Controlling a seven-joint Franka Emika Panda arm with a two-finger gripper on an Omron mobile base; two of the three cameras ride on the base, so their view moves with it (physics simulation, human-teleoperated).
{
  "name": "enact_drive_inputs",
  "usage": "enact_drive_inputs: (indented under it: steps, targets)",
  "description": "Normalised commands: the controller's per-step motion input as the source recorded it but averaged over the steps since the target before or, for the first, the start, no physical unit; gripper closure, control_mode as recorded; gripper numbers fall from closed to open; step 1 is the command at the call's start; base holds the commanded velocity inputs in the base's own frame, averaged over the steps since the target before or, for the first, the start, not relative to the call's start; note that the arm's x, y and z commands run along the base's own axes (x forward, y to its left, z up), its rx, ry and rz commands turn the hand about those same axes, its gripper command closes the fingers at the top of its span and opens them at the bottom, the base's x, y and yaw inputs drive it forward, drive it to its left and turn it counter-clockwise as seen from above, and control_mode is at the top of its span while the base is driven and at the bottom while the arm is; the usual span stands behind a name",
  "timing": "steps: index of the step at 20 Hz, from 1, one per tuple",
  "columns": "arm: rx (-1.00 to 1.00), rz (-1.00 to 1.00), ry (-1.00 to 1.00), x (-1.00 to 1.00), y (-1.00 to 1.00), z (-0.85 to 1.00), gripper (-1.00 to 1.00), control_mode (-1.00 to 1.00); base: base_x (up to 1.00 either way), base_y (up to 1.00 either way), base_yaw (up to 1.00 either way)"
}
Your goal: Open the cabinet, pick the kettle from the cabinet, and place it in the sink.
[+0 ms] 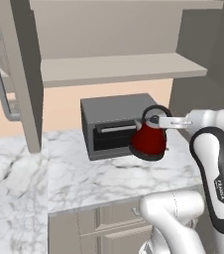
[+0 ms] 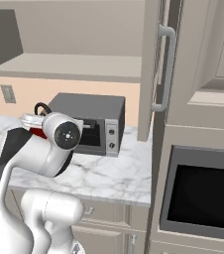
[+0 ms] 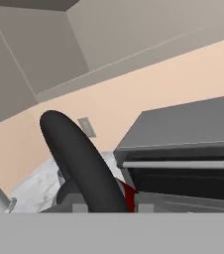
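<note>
Fingers clamped on black loop handle of glossy red domed kettle, veined marble counter

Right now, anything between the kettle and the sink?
Can't say fully: the sink isn't in these frames. The gripper holds the kettle by its loop handle, lifted clear of the countertop, right in front of the grey toaster oven. The open cabinet door hangs further left.
</note>
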Motion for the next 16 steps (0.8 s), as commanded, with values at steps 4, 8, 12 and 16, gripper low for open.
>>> enact_drive_inputs:
  steps: [4,8,12,16]
  targets:
    - [0.0,0.0,0.0,0.0,0.0,0.0,1.0,1.0,-0.57,0.0,-0.17]
    - [0.0,0.0,0.0,0.0,0.0,0.0,1.0,1.0,-0.57,0.04,-0.11]
    - [0.0,0.0,0.0,0.0,0.0,0.0,1.0,1.0,-0.48,0.03,-0.01]
    - [0.0,0.0,0.0,0.0,0.0,0.0,1.0,1.0,-0.5,0.0,0.29]
